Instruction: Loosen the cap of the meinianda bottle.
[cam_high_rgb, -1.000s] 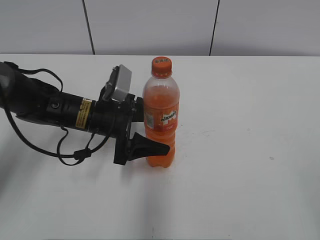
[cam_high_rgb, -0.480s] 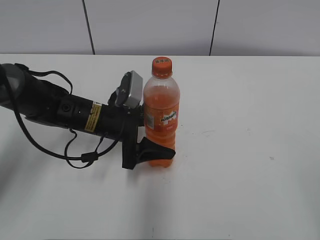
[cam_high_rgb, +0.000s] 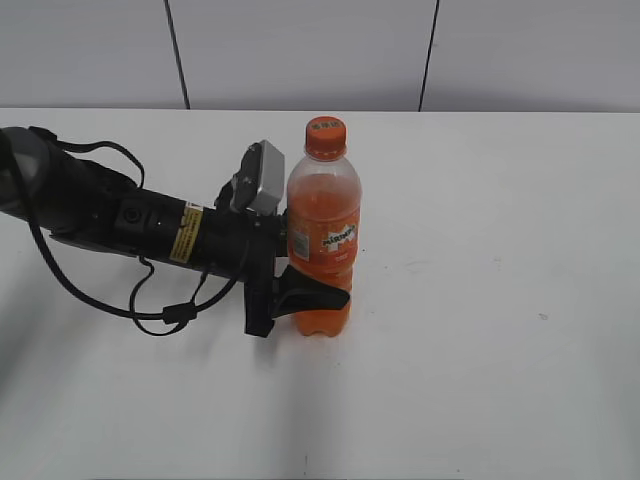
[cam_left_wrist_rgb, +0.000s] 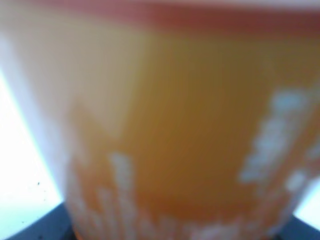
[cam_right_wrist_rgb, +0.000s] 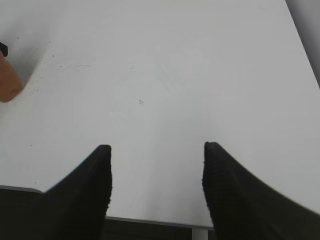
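The white desk (cam_high_rgb: 500, 350) fills most of the exterior view. The left arm (cam_high_rgb: 110, 215) lies low across its left side, reaching toward the middle. The bottle (cam_high_rgb: 322, 240) stands upright near the desk's centre, full of orange drink, its label facing the camera. The left tool (cam_high_rgb: 305, 275) is clamped on the bottle's lower half: one black finger (cam_high_rgb: 315, 295) wraps across the front below the label, the other is hidden behind. In the left wrist view the bottle (cam_left_wrist_rgb: 170, 125) fills the picture as an orange blur, too close to make out detail. The right tool (cam_right_wrist_rgb: 156, 172) hangs spread over bare desk (cam_right_wrist_rgb: 165, 75), gripping nothing; an orange sliver shows at that view's left edge. The cap (cam_high_rgb: 325, 135) sits on the bottle's neck, touched by neither tool.
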